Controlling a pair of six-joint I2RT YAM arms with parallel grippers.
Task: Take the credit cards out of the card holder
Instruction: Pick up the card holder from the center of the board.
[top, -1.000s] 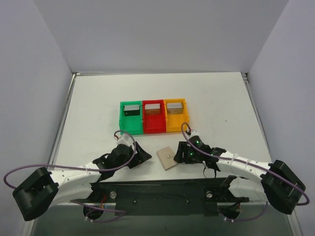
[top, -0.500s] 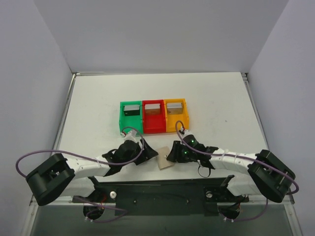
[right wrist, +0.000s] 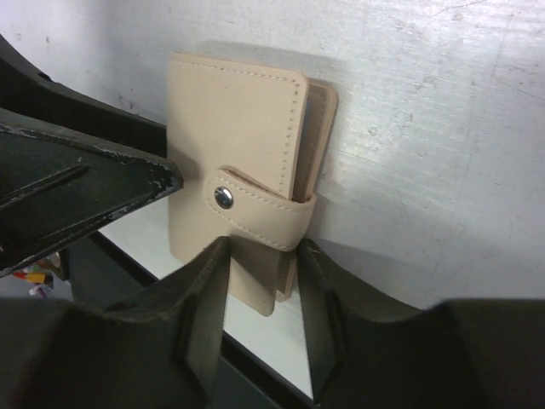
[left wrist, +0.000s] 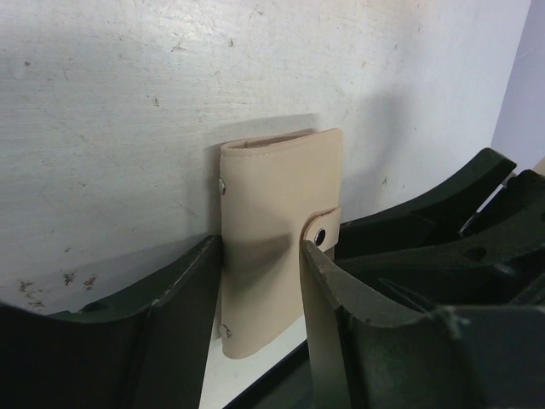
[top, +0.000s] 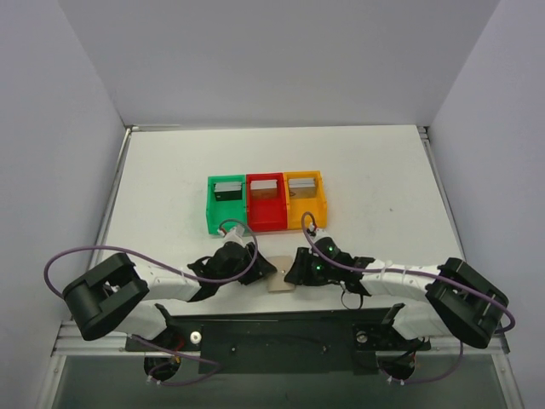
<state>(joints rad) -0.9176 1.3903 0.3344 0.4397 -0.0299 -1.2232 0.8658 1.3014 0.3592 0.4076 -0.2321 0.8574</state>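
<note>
The card holder (top: 279, 285) is a tan bifold lying flat and closed near the table's front edge, its snap tab fastened. It lies between my two grippers, which partly cover it from above. My left gripper (top: 261, 273) is open at its left side. In the left wrist view the card holder (left wrist: 272, 196) runs between the left gripper (left wrist: 260, 256) fingers. My right gripper (top: 295, 271) is open at its right side. In the right wrist view the tab end of the card holder (right wrist: 234, 128) sits between the right gripper (right wrist: 262, 256) fingers. No cards show.
A green bin (top: 211, 213), a red bin (top: 266, 224) and an orange bin (top: 306, 223) stand side by side behind the grippers, each with a grey block inside. The black base rail (top: 281, 328) runs along the table's near edge.
Both grippers have moved inward over the card holder, the left arm swinging right and the right arm left. The holder, clear between them one second ago, is now partly covered.
</note>
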